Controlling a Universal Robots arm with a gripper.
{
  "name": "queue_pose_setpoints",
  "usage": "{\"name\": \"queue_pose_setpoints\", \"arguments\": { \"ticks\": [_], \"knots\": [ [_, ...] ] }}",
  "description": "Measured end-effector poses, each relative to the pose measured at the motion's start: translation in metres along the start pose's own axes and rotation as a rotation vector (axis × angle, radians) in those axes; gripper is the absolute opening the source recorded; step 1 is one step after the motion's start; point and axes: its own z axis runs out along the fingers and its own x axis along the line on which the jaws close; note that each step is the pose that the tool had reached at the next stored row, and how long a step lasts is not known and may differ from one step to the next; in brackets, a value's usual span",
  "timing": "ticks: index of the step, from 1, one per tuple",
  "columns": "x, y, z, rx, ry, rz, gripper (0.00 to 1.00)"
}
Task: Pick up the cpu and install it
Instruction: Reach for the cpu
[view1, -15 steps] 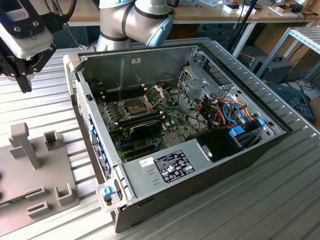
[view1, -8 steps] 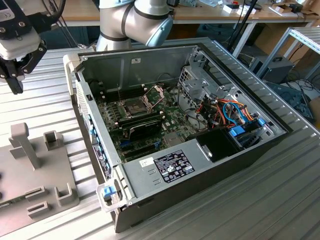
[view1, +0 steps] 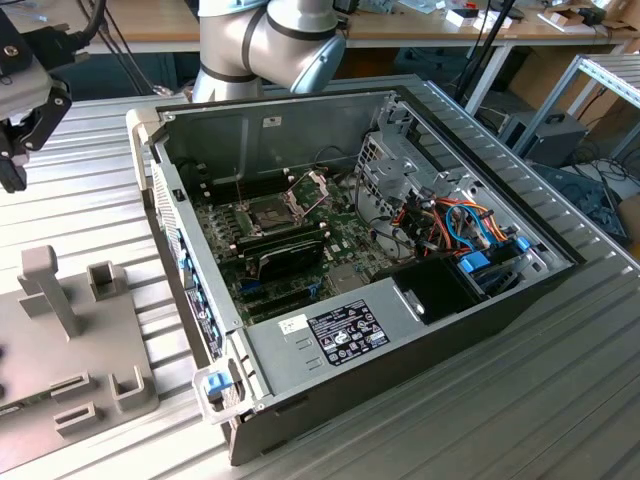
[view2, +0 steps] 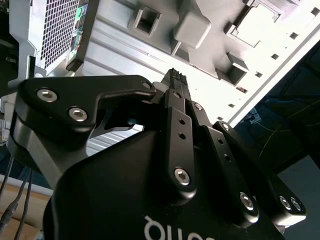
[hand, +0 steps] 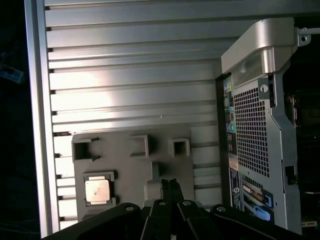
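The cpu (hand: 97, 190), a small square chip with a dull silver top, lies flat in a pocket of the grey fixture plate (hand: 132, 172) in the first wrist view. My gripper (hand: 171, 186) hangs above that plate, off to one side of the cpu and well clear of it. Its two black fingers are pressed together with nothing between them, as the gripper (view2: 175, 76) in the second wrist view also shows. In the exterior view my gripper (view1: 12, 172) is high at the exterior view's left. The dark socket (view1: 270, 211) stands in the open computer case (view1: 330, 335), its metal frame (view1: 311, 186) hinged up.
A long black expansion card (view1: 287, 256) sits just in front of the socket. Drive cages and coloured cables (view1: 460, 225) crowd the case on the exterior view's right. The fixture plate (view1: 75, 350) carries upright grey holders. Everything rests on a ribbed metal table (view1: 480, 420).
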Motion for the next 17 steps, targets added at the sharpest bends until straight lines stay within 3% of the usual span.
{"name": "queue_pose_setpoints", "arguments": {
  "ticks": [6, 17],
  "knots": [
    [0.0105, -0.0008, 0.0003, 0.0001, 0.0000, 0.000, 0.11],
    [0.0137, -0.0010, 0.0005, 0.0001, 0.0000, 0.000, 0.11]
  ]
}}
